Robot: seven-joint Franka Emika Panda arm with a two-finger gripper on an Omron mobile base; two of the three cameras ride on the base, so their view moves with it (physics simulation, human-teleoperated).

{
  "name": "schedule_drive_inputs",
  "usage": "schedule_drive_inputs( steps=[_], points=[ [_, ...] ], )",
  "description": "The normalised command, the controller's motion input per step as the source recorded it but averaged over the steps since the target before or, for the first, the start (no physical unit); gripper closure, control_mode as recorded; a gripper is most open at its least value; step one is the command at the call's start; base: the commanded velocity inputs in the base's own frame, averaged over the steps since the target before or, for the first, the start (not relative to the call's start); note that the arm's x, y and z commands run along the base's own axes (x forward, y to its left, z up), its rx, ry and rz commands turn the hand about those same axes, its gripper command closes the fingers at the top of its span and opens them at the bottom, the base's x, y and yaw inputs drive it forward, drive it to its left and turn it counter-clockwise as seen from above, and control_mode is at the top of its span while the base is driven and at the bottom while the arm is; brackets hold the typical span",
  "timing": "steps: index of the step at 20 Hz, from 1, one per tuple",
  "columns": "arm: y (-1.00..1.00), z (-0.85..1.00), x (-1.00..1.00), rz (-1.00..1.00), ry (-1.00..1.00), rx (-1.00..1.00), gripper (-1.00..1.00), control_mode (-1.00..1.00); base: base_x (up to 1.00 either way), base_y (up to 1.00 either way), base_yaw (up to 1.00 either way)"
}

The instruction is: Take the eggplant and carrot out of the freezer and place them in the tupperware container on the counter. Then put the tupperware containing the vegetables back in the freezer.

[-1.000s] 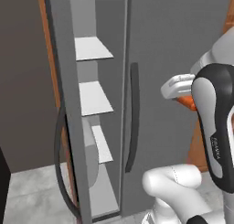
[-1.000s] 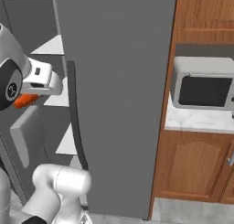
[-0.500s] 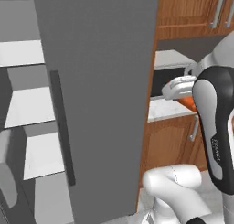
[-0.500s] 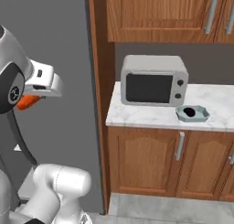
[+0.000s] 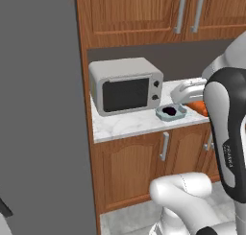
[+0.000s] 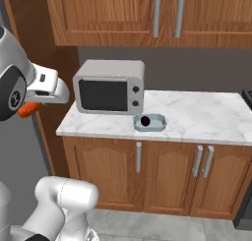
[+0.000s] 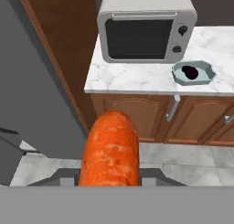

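While the arm hangs off the counter's edge, the gripper (image 7: pixel 109 182) is clenched on the carrot (image 7: pixel 110 147), which juts forward over the floor in the hand view. Beyond it, the counter (image 7: pixel 137 79) carries the tub (image 7: pixel 194 79), with the eggplant (image 7: pixel 190 72) lying inside. Just beside the tub stands the microwave (image 7: pixel 145 29). Freezer (image 5: pixel 41 109) wall stands left of the cabinets (image 6: pixel 162 171).

Veined white marble table (image 6: pixel 206 118) looks polished; warm brown wooden cabinets (image 6: pixel 167 176) show grain; brushed silver metal microwave (image 6: pixel 110 86); rough, matt orange carrot (image 7: pixel 110 150); smooth teal plastic tub (image 7: pixel 194 73).
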Motion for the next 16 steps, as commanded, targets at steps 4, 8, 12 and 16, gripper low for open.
schedule_drive_inputs(
  steps=[4,8,12,16],
  points=[
    [0.00,0.00,0.00,0.00,0.00,0.00,1.00,1.00,0.77,-0.98,0.05],
    [0.00,0.00,0.00,0.00,0.00,0.00,1.00,1.00,0.81,-0.74,0.09],
    [-0.05,-0.17,0.08,0.03,0.01,0.00,1.00,-1.00,0.39,-0.25,0.08],
    [-0.35,-0.81,0.51,0.10,0.03,0.00,1.00,-1.00,0.00,0.00,0.00]
  ],
)
